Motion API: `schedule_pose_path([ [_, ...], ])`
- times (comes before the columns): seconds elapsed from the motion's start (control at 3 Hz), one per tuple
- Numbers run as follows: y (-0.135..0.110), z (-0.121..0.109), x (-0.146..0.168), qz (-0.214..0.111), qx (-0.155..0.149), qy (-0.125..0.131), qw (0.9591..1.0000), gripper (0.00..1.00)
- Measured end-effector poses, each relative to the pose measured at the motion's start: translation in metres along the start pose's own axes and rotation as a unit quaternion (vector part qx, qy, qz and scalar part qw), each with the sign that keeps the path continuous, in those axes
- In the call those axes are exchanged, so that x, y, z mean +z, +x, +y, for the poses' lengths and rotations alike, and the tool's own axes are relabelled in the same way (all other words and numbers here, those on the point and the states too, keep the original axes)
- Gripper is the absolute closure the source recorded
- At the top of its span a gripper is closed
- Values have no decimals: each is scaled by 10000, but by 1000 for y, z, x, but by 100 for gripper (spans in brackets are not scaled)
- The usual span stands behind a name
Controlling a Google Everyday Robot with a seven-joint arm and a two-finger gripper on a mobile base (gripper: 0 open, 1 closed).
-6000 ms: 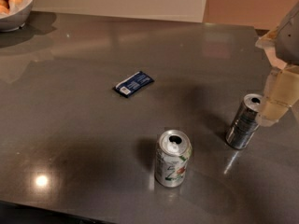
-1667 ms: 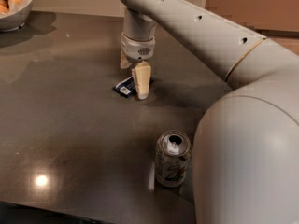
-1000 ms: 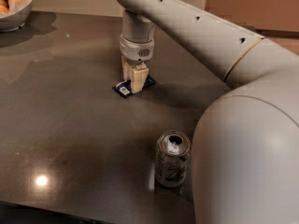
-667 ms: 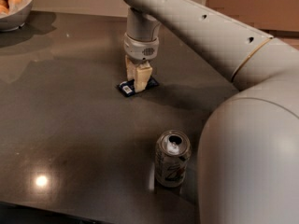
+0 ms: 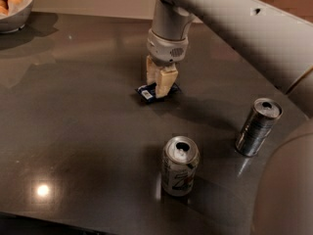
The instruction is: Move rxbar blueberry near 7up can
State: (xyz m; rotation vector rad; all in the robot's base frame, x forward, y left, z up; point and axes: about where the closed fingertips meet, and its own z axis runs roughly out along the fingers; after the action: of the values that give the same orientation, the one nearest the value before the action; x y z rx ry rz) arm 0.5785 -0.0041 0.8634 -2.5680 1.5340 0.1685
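Camera view: the hand (image 5: pixel 159 84) is pinching the rxbar blueberry (image 5: pixel 145 93), which is lying on the desk (image 5: pixel 88 131) at 11 o'clock from the 7up can (image 5: pixel 179 166), well apart from it.

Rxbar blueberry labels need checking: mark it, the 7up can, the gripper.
rxbar blueberry (image 5: pixel 145 94): camera view, white end patch.
7up can (image 5: pixel 179 174): camera view, side wall.
gripper (image 5: pixel 157 89): camera view, midway between fingertips, at rxbar blueberry.

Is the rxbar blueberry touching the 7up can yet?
Apart. The camera view shows bare table between the rxbar blueberry, gripped in the gripper mid-table, and the 7up can nearer the front edge.
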Motion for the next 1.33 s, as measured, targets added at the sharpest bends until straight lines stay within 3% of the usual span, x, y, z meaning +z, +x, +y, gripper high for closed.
schedule_pose_path([
  [0.67,-3,79,-22,21,-267,-95,9996,100],
  [1.33,-11,137,-12,39,-479,-430,9979,100],
])
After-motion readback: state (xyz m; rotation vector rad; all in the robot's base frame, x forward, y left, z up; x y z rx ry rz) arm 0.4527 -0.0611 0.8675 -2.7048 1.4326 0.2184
